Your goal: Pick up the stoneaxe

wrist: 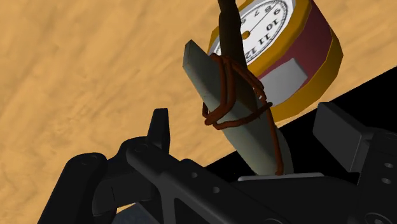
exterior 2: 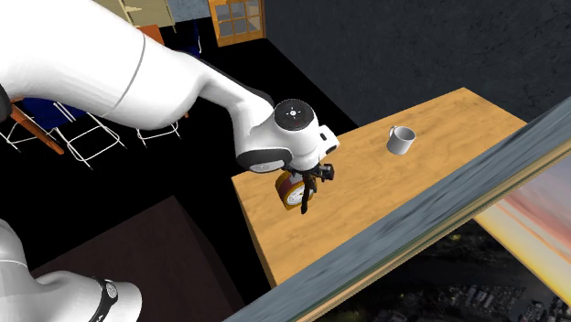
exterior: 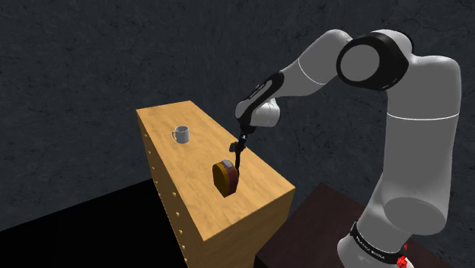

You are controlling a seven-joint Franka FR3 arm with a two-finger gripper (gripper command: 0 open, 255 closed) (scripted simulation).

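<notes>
Hovering just above the clock (exterior: 225, 176), gripper (exterior: 243, 137) points down at the table (exterior: 190, 175). Wrist view: gripper (wrist: 247, 114) fingers stand apart, with the axe (wrist: 235, 108) head between them. A gap shows on either side, and neither finger is seen touching it.

Axe: grey stone head lashed with brown cord to a dark handle. The head is up at the gripper, and the handle runs on across the clock (wrist: 312, 44) face. Shoulder view: axe (exterior: 238, 154) near upright, right beside the clock. Cannot tell if the handle's end meets the table (wrist: 95, 76).

Mug (exterior: 180, 135) upright on the table, well apart from the clock.
</notes>
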